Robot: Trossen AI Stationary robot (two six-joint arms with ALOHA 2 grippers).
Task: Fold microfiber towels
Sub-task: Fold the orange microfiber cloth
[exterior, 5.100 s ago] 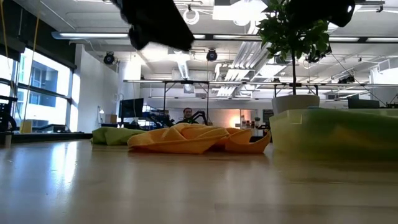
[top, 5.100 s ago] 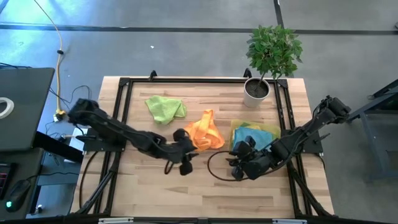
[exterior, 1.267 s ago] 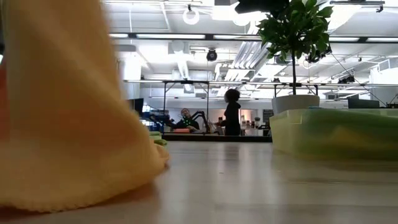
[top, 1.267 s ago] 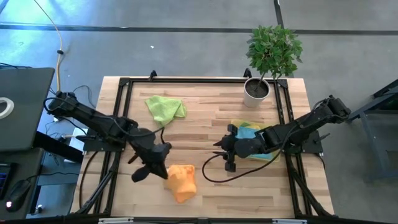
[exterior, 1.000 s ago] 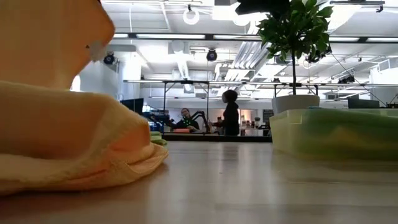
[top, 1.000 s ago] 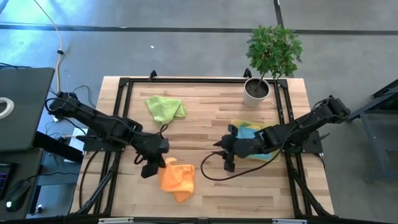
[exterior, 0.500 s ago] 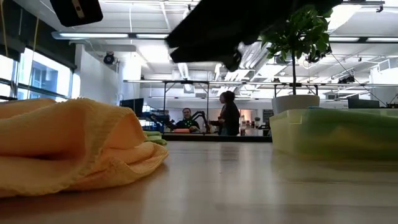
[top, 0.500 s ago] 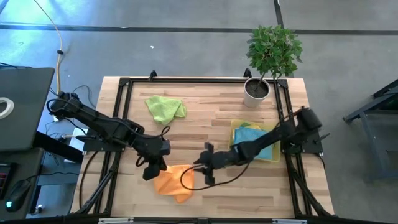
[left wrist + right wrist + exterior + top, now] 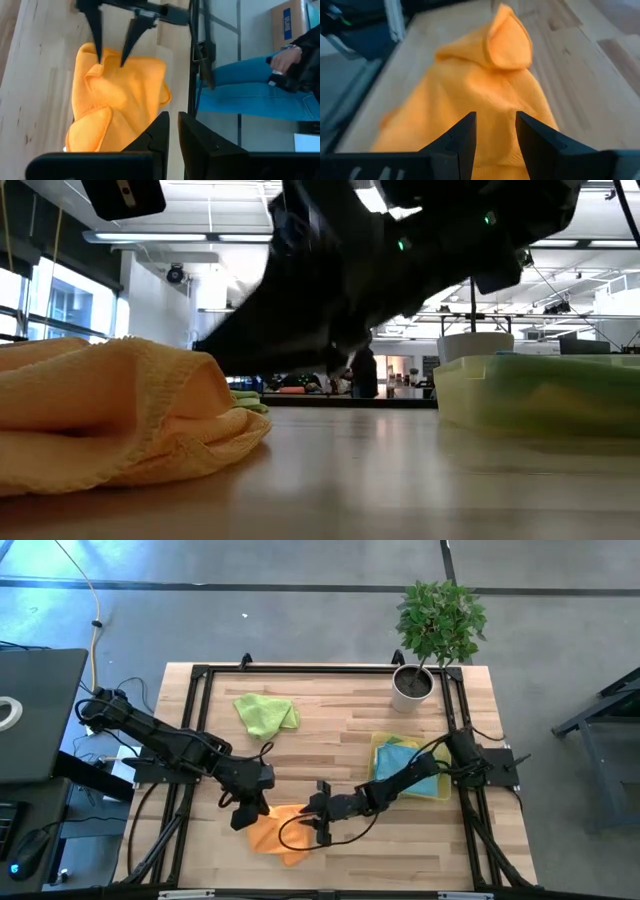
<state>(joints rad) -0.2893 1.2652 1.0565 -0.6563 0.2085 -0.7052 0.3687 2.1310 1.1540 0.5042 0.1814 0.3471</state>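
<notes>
Both grippers (left (image 9: 252, 808), right (image 9: 318, 813)) flank the crumpled orange towel (image 9: 278, 831)

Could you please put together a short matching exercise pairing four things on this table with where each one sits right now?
Things:
1. orange towel
2. lime towel
3. plant pot
4. teal towel

Places:
A. far right corner
B. near edge, between both claws
C. atop the stack at the right
D. far left, crumpled alone

Pairs: 1-B, 2-D, 3-A, 4-C
</notes>
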